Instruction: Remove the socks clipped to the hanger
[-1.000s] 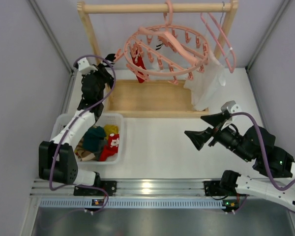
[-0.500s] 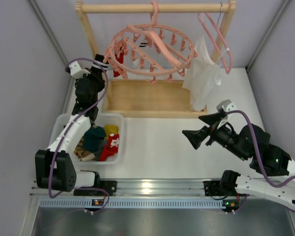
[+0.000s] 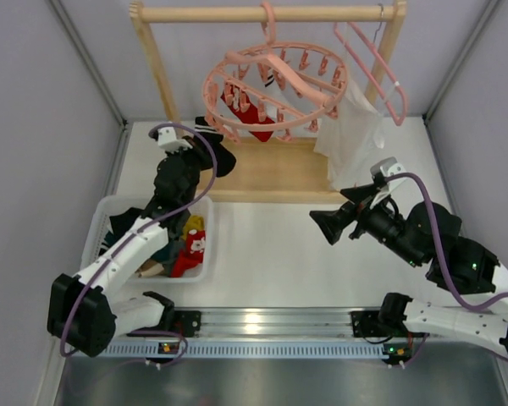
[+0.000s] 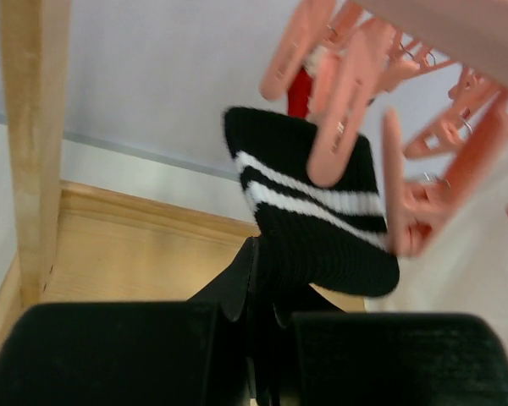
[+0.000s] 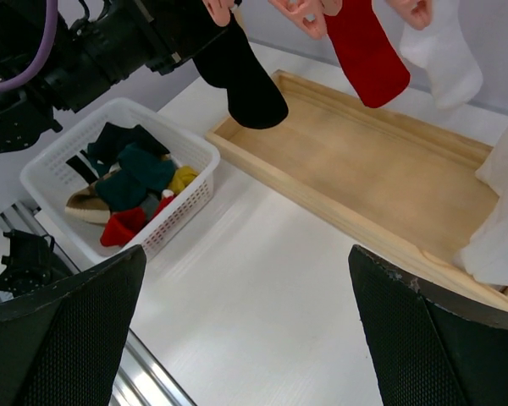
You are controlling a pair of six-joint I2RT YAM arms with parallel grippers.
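The salmon-pink ring hanger (image 3: 275, 85) hangs by its hook from the wooden rail. My left gripper (image 3: 205, 159) is shut on a black sock with white cuff stripes (image 3: 223, 156), below the ring's left edge. In the left wrist view that gripper (image 4: 267, 317) pinches the sock (image 4: 317, 216), and a pink clip (image 4: 339, 139) overlaps the cuff; I cannot tell whether it still grips. A red sock (image 3: 259, 127) hangs from the ring. The right wrist view shows the black sock (image 5: 241, 76), the red sock (image 5: 364, 51) and a white sock (image 5: 444, 68). My right gripper (image 3: 326, 227) is open and empty above the table.
A white basket (image 3: 110, 211) holding several socks stands at the front left, also in the right wrist view (image 5: 195, 152). A wooden tray base (image 3: 262, 169) lies under the rack. A white cloth bag (image 3: 351, 135) and a plain pink hanger (image 3: 377, 68) hang at the right.
My left gripper has moved right and forward from the left post, with the black sock in it. The ring swung left, then back right. My right arm shifted slightly left.
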